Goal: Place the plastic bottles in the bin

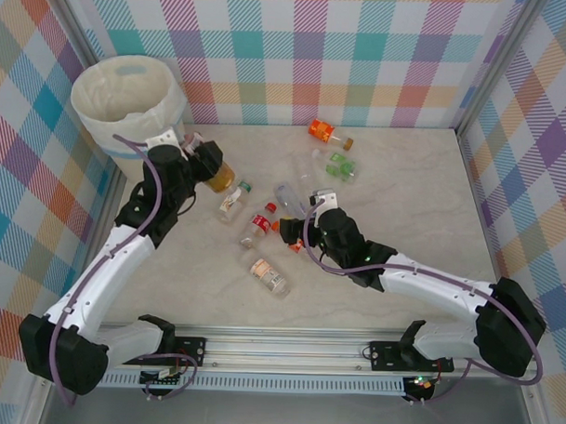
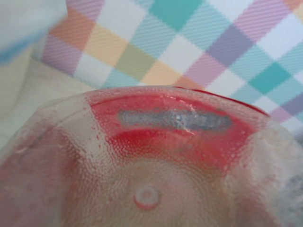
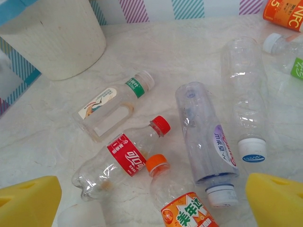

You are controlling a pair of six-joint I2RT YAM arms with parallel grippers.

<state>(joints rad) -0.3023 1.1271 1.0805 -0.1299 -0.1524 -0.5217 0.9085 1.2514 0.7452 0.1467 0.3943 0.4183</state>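
Bottles (image 3: 125,158) are looking light, thin-walled and slippery, best pinched mid-body; right gripper (image 3: 152,201) is hovering open over them, left gripper (image 1: 210,163) is seemingly clamping one bottle (image 1: 223,177) near the bin (image 1: 91,112).

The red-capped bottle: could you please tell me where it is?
The red-capped bottle lies mid-table in the top view, between the green-banded bottle and the right gripper, an orange-capped bottle beside its cap.

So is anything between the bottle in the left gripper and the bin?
Nothing visible does. The left gripper holds the bottle close beside the bin; the loose bottles lie farther off, away from that path.
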